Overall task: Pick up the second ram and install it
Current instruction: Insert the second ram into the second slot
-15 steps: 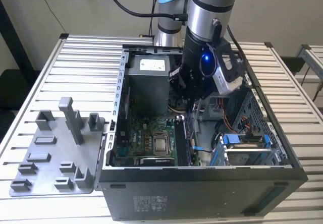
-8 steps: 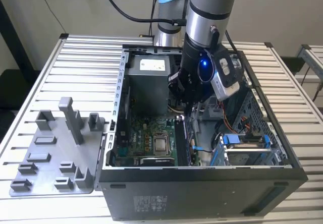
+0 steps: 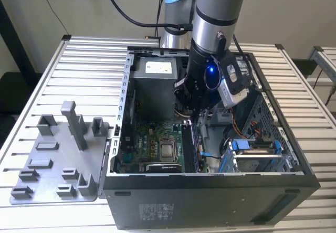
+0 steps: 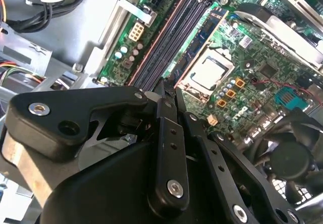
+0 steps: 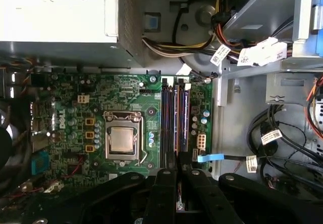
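Observation:
My gripper (image 3: 190, 116) reaches down into the open PC case (image 3: 210, 201), just above the row of memory slots (image 5: 169, 123) beside the processor socket (image 5: 122, 139). In both wrist views its black fingers are pressed together, and the gripper (image 5: 176, 170) (image 4: 170, 85) points at the near end of the slots. A long thin dark stick, which I take for the second ram (image 5: 176, 123), stands on edge in the slots in line with the fingertips. I cannot tell whether the fingers pinch it or only touch it. In the exterior view the slots show as a dark strip (image 3: 191, 146).
A grey plastic holder (image 3: 58, 165) with upright pegs lies on the slatted table at the exterior view's left of the case. Inside the case are the power supply (image 3: 153, 75), cable bundles (image 5: 282, 133), a drive cage (image 3: 257, 154) and a fan (image 4: 287, 158).

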`<state>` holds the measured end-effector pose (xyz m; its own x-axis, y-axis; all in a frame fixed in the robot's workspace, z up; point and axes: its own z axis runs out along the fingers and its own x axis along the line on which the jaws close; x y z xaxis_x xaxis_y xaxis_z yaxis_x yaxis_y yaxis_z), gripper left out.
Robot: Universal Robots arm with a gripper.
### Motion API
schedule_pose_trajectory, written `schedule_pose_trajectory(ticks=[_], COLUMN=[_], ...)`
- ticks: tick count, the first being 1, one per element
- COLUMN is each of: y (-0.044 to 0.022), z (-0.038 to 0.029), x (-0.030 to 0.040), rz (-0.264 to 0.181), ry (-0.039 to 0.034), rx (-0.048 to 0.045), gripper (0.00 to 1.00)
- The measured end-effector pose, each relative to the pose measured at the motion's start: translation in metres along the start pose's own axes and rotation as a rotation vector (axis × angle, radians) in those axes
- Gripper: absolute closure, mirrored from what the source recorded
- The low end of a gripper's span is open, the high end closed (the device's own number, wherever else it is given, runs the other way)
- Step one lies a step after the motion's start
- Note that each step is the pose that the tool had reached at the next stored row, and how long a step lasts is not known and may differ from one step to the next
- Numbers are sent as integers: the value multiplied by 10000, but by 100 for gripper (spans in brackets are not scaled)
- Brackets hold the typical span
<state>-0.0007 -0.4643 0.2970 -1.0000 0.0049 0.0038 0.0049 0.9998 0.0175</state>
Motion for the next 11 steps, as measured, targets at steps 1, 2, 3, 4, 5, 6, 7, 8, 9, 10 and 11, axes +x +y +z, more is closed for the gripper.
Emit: schedule_pose_trajectory(ticks=[1, 2, 3, 4, 5, 6, 7, 8, 9, 10, 11], y=[0, 0, 0, 1, 2, 3, 4, 5, 4, 4, 4], z=[2, 11, 25, 42, 60, 78, 96, 114, 133, 150, 165], x=[0, 2, 8, 12, 15, 20, 26, 31, 37, 41, 44], rz=[0, 0, 4, 4, 5, 6, 11, 21, 40, 75, 129], ry=[-1, -2, -2, -1, -1, -1, -1, -1, -1, -2, -3], rx=[-2, -7, -7, -4, -3, -3, -3, -4, -3, -3, -3], gripper=[86, 86, 86, 86, 86, 86, 86, 86, 86, 86, 86])
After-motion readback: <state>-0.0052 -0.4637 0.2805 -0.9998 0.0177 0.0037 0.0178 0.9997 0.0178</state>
